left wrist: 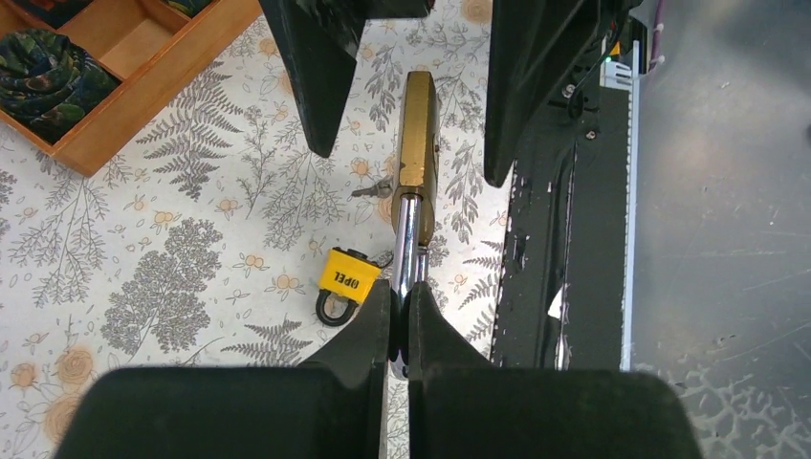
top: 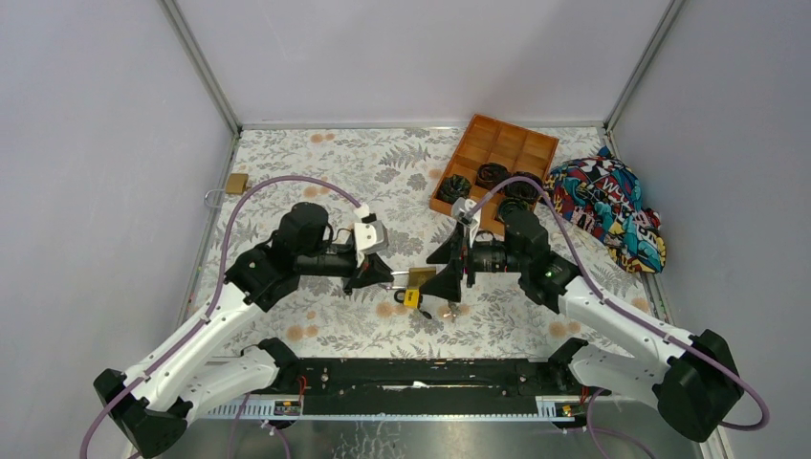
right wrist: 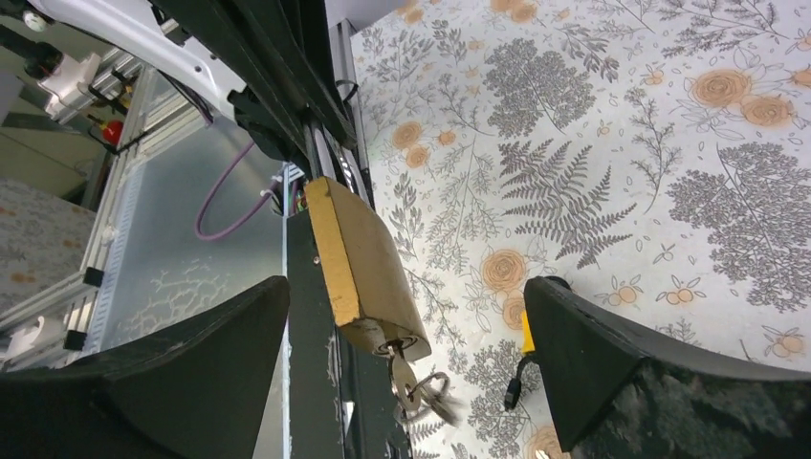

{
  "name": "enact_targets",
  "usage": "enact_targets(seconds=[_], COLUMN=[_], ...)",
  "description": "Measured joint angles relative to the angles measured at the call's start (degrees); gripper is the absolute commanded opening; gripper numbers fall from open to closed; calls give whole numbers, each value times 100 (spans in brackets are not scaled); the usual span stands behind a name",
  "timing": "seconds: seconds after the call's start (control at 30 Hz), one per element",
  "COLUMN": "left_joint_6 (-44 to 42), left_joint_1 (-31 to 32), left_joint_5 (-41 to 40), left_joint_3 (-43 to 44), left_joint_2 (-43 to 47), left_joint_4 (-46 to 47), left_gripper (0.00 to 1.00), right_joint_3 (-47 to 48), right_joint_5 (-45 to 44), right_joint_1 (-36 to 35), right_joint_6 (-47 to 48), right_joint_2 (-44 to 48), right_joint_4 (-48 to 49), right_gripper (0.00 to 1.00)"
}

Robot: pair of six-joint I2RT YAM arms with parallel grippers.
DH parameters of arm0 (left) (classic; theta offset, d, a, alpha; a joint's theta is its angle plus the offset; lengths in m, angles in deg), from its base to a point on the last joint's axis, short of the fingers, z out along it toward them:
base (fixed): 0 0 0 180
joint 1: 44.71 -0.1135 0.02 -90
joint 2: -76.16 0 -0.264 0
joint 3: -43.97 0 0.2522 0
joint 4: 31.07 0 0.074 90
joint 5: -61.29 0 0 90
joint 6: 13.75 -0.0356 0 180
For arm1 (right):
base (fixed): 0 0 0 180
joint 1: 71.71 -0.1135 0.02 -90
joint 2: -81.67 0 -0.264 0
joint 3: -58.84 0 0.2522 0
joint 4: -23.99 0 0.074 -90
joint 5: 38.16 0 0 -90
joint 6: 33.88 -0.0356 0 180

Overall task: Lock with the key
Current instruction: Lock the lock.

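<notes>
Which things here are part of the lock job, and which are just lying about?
Job: padlock, key in it, left gripper shut on its shackle, right gripper open around it.
Lying about: second padlock, tray, coils, cloth, yellow tag.

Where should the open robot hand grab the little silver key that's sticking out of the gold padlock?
Probably its flat head, the only part showing: the small silver key pokes out of the bottom end of the brass padlock. The open right gripper faces that end, so come in from there; the left gripper pinches the steel shackle at the other end.
</notes>
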Motion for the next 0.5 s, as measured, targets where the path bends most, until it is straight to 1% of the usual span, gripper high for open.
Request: enact_targets(seconds=[0.03, 0.13, 0.23, 0.37, 0.4, 0.43, 0.47, 0.5], left_joint_6=[76, 254, 411, 570, 621, 671, 713, 763], left_joint_1=[0, 0, 0, 0, 0, 2, 0, -7], left_joint_5=[2, 4, 4, 26, 50, 76, 81, 87], left_joint_3=[0, -2, -4, -4, -4, -7, -7, -15], left_joint_2=[0, 0, 0, 0, 0, 0, 0, 2], left_joint_4=[31, 125, 249, 378, 398, 422, 437, 437], left_gripper=[0, 0, 0, 0, 0, 0, 0, 0], right_joint_3=[-151, -470, -503, -503, -503, -503, -503, -501], right_joint_5=[15, 11, 11, 33, 26, 26, 83, 103], right_joint_1=[-11, -103, -245, -304, -304, -302, -302, -304], right_joint_6=[-114, -411, -588, -822, -883, -946, -1008, -1051], right_joint_2=[24, 68, 66, -31, -90, -140, -190, -210], right_joint_4=[249, 901, 1292, 1766, 1862, 1921, 1980, 2004], right_gripper=[95, 82, 67, 39, 36, 36, 40, 47])
